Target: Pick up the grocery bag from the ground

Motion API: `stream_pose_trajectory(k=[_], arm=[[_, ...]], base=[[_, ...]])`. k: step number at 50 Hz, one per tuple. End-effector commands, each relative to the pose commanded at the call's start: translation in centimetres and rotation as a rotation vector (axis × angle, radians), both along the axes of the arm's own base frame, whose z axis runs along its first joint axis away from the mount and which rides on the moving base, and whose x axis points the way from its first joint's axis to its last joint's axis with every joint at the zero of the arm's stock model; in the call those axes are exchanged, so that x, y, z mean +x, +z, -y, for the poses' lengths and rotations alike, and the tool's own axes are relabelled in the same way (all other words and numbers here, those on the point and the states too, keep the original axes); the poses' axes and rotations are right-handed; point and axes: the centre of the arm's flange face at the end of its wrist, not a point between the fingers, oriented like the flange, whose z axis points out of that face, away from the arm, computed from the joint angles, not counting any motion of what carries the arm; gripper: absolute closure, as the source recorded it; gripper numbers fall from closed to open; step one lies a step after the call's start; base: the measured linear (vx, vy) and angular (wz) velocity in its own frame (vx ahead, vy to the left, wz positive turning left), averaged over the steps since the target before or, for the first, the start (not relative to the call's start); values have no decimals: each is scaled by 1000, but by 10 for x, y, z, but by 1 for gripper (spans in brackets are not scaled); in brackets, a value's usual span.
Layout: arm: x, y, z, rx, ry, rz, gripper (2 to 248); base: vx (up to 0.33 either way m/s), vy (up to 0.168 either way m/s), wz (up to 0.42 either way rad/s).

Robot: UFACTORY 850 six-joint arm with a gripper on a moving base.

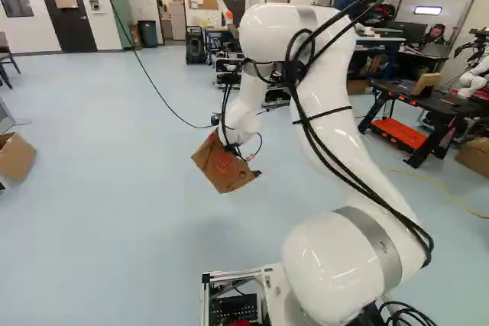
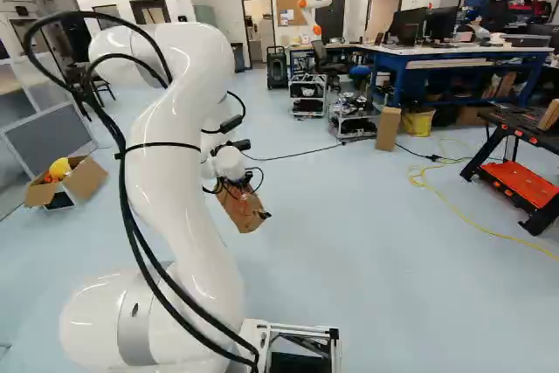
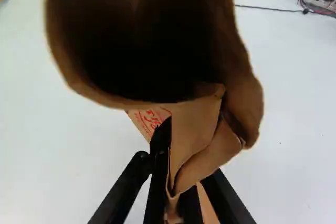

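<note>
Risk of tearing or slipping if swung fast, from pinching just one creased edge of grocery bag (image 3: 195, 124) between jaws.

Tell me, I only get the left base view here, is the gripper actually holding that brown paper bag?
Observer: Yes. The wrist view shows the gripper shut on an edge of the brown paper bag, one finger on each side.
Operator: Is the bag's mouth open or folded shut?
Observer: Open; it gapes toward the wrist camera, dark inside.
Operator: And that cardboard box at my view's left edge, anything in it?
Observer: The right base view shows something rounded and yellow in the cardboard box; I can't tell what.
</note>
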Motion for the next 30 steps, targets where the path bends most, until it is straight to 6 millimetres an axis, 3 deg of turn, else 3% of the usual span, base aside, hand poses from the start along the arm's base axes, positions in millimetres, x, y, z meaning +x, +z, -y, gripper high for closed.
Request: stream_pose_trajectory(k=[17, 30], arm=[[-41, 59, -1, 81, -5, 194, 221], [-80, 90, 1, 99, 6, 241, 221]], base=[[0, 0, 0], [0, 0, 0]])
